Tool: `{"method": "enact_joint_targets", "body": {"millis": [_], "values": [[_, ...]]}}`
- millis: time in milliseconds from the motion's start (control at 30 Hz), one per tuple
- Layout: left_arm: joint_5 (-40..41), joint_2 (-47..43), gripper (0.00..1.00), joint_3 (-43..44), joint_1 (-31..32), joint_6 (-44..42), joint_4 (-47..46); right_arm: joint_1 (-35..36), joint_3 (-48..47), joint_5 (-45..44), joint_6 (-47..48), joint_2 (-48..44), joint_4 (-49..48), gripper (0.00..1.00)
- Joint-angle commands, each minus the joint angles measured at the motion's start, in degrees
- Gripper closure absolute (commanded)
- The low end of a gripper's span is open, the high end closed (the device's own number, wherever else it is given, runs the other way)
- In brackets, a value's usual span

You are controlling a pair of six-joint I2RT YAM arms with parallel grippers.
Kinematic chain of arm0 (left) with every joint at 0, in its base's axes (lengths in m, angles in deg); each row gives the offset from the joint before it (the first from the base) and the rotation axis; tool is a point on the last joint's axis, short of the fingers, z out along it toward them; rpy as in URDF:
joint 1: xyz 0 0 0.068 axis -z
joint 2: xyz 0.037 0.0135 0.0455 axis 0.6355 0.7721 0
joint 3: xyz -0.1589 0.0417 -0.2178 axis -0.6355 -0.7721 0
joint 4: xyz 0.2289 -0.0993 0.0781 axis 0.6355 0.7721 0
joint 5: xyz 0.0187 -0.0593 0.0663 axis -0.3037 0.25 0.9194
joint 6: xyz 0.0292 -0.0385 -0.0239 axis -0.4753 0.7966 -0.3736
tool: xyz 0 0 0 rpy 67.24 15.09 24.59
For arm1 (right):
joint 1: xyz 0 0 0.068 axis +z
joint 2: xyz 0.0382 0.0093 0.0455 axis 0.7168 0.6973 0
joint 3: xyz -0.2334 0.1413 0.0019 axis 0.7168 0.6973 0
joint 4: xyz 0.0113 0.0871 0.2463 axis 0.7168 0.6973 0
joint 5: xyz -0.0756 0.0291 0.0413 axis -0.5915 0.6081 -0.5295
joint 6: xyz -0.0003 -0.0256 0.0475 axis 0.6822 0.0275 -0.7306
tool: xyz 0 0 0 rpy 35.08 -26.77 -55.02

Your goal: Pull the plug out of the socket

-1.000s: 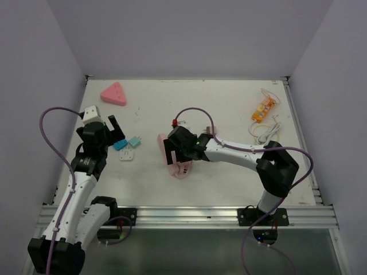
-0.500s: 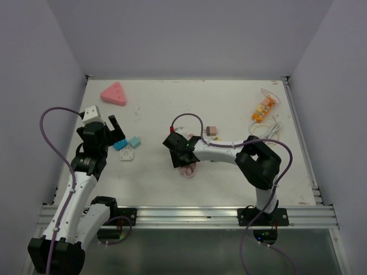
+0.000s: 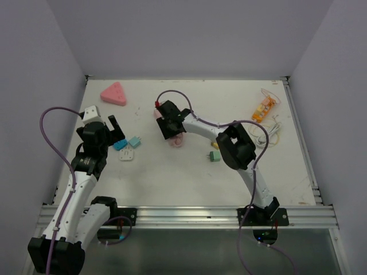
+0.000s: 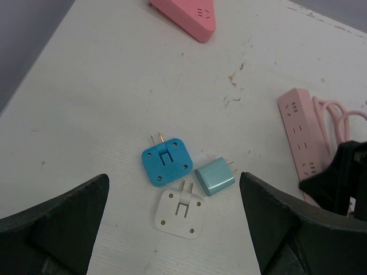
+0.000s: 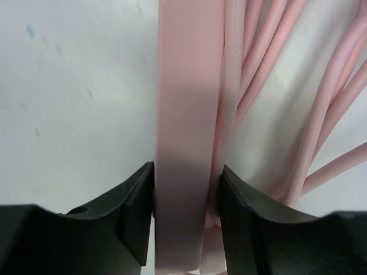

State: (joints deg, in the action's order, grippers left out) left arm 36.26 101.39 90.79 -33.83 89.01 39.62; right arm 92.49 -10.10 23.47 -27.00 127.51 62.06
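The right end effector (image 5: 186, 197) is closed on the pink power strip (image 5: 183, 86), which sits edge-on between the jaws; both black fingers (image 5: 133, 220) press against its narrow sides in the right wrist view. Loops of the pink cord (image 5: 275, 86) lie just beside the strip on its right. From above, the right arm reaches across the desk (image 3: 172, 177) towards the centre, and the strip shows only as a small pink patch under that end effector. The green plug (image 3: 215, 156) lies loose on the desk, near the right arm's elbow and well apart from the strip, with its prongs free. The left end effector (image 3: 116, 128) is spread wide and holds nothing; it hangs over a cluster of three small pieces on the left side: a blue adapter (image 4: 167, 162), a teal plug (image 4: 215, 176) and a white adapter (image 4: 180, 211), the three close together or touching. A pink triangular socket block (image 3: 113, 93) rests near the far left corner. An orange object (image 3: 264, 109) and a coiled white cable (image 3: 266, 134) lie at the far right
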Motion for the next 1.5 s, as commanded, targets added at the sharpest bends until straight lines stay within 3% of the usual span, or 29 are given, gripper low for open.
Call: {"method": "enact_joint_targets", "body": {"millis": [0, 67, 133, 167, 300, 367, 633, 833, 1000, 1200, 1367, 1467], "values": [[1.4, -0.4, 0.00, 0.3, -0.4, -0.5, -0.6, -0.4, -15.7, 5.3, 11.2, 9.6, -0.7, 0.91], [1.6, -0.5, 0.00, 0.3, -0.4, -0.4, -0.6, -0.6, -27.9, 5.4, 12.2, 16.6, 0.7, 0.86], [1.7, -0.5, 0.00, 0.3, -0.4, -0.4, -0.4, -1.3, -38.5, 5.5, 12.0, 20.8, 0.0, 0.73], [1.7, -0.5, 0.00, 0.3, -0.4, -0.4, -0.4, -1.7, -40.7, 5.2, 11.8, 23.1, -1.1, 0.50], [1.5, -0.2, 0.01, 0.3, -0.4, -0.4, -0.4, -3.4, -38.1, 4.3, 9.4, 20.4, -12.4, 0.10], [1.5, -0.3, 0.00, 0.3, -0.4, -0.3, -0.4, -3.9, -35.2, 3.9, 9.3, 17.6, -14.9, 0.04], [1.1, -0.5, 0.00, 0.1, -0.4, -0.3, -0.6, -4.1, -18.4, -0.5, 13.6, -3.7, -17.7, 0.01], [0.7, -1.2, 0.00, 0.0, -0.4, -0.3, -0.7, -7.1, -1.6, -18.8, 13.0, -18.6, -15.4, 0.01], [0.3, -1.8, 0.00, -0.2, -0.4, -0.3, -0.8, -16.1, 11.4, -25.2, 4.2, -27.2, -9.2, 0.01], [-0.3, -1.9, 0.00, -0.4, -0.4, -0.3, -1.0, -31.6, 24.3, -24.8, -7.5, -36.4, -4.5, 0.01], [-0.7, -1.9, 0.00, -0.3, -0.4, -0.4, -1.0, -45.4, 29.5, -15.6, -13.9, -37.4, -5.1, 0.01], [-0.6, -1.9, 0.00, -0.4, -0.4, -0.4, -1.1, -49.5, 29.5, -10.9, -14.7, -34.9, -8.0, 0.02]]}}
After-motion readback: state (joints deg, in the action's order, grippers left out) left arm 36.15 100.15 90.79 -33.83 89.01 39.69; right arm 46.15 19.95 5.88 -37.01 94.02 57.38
